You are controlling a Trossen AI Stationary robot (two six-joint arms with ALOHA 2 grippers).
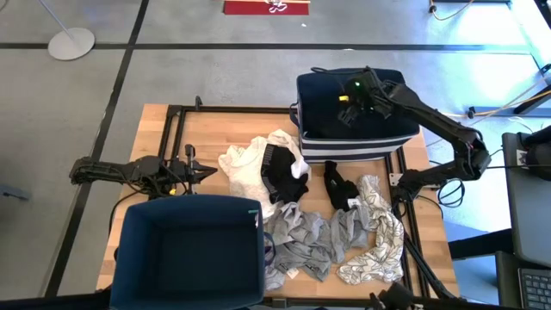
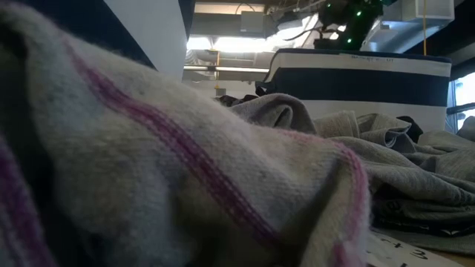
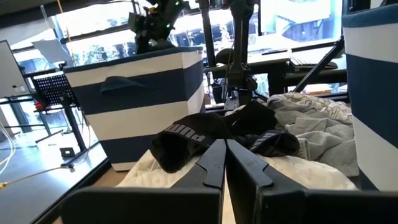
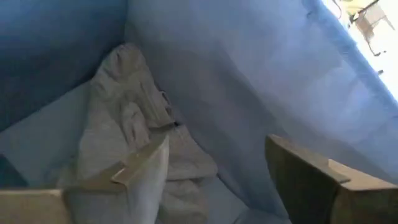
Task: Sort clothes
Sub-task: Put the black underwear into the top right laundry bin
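Inside the far bin (image 4: 261, 81), my right gripper (image 4: 217, 168) is spread, a pale garment (image 4: 124, 106) dropped below; next I lift out toward the pile (image 1: 327, 232).

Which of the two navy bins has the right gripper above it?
The striped far bin, beside the right arm; the right gripper hangs over it. The near bin has none.

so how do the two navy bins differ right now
The far bin stands upright, its navy and white striped walls around its sides; the near bin also stands upright with its open mouth facing up. The right end effector is open over the far bin, where a pale garment lies inside; the near bin shows only a bare navy interior. The far bin sits at the table's back right, the near bin at its front left. Both are navy fabric.
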